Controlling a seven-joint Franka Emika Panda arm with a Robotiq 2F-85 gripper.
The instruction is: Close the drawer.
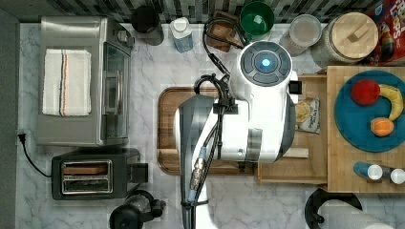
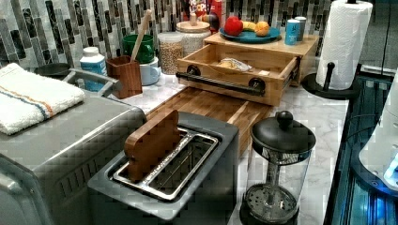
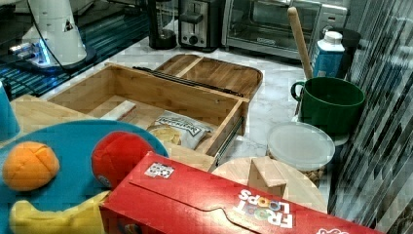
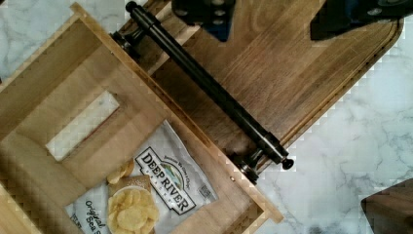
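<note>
White marble kitchen counter (image 1: 148, 95) against a striped tile backsplash, crowded with appliances. The Panda arm (image 1: 239, 119) reaches in from the top view's bottom edge, its white body folded over the cutting board (image 1: 167, 129) and the drawer's front, wrist pointing downward. In the wrist view the gripper (image 4: 272, 19) appears as two dark fingers (image 4: 214, 14) standing well apart, with nothing between them. The drawer (image 2: 234, 70) is a shallow light bamboo box with a long black bar handle (image 4: 209, 87) on two round mounts along its front edge; it stands pulled out of its bamboo cabinet (image 2: 281, 47), which carries a blue plate of fruit (image 2: 248, 35). Inside lie a bag of Deep River chips (image 4: 160, 185) and a pale flat strip (image 4: 83, 124). The drawer front sits at the cutting board's edge. The fingers hover over the board, just beyond the handle, not touching it.
</note>
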